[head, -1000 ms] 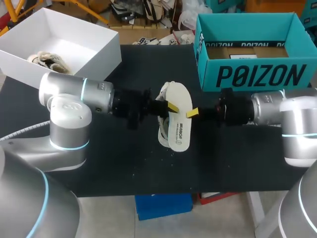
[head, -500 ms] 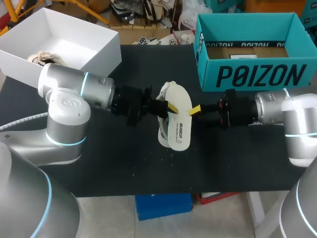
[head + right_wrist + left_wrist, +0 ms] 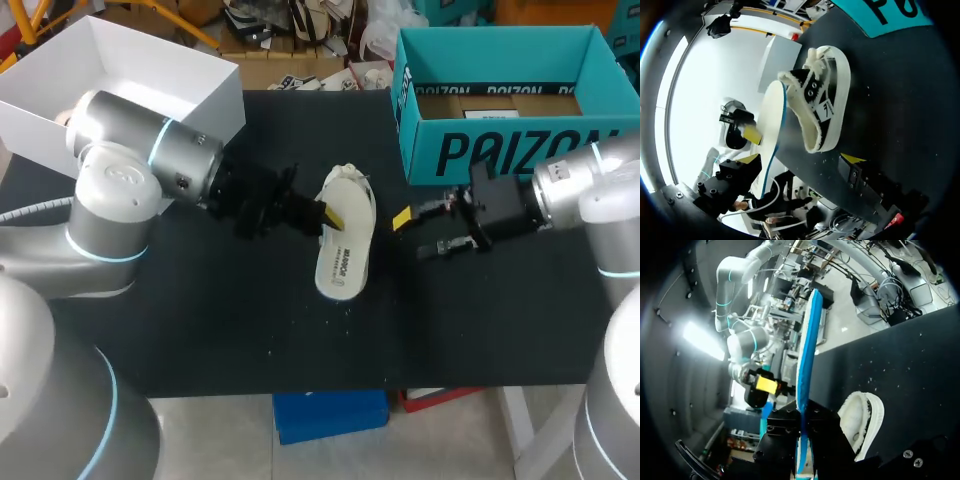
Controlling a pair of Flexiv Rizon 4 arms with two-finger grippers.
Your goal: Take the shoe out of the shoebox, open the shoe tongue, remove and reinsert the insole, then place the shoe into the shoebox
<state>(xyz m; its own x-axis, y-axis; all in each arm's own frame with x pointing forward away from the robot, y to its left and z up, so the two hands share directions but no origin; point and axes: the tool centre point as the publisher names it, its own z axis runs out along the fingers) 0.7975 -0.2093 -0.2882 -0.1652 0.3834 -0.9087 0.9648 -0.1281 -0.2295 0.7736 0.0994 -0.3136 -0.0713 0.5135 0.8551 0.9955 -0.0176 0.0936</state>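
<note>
On the black counter (image 3: pixel 200 330), left claw (image 3: pixel 322 212) pinches the insole (image 3: pixel 340 262) beside the shoe (image 3: pixel 352 188); right claw (image 3: pixel 418 233) gapes empty. Next, probably: reinsertion.

The left arm (image 3: pixel 120 190) and the right arm (image 3: pixel 600 200) are made of rounded silver-grey housings. Thin light-blue glowing bands ring each arm at the joints. Toward the wrists the casing turns matt black. The left tool (image 3: pixel 328 214) and the right tool (image 3: pixel 418 232) are black and blocky, set with small screws, and their fingers end in bright yellow tips.
</note>
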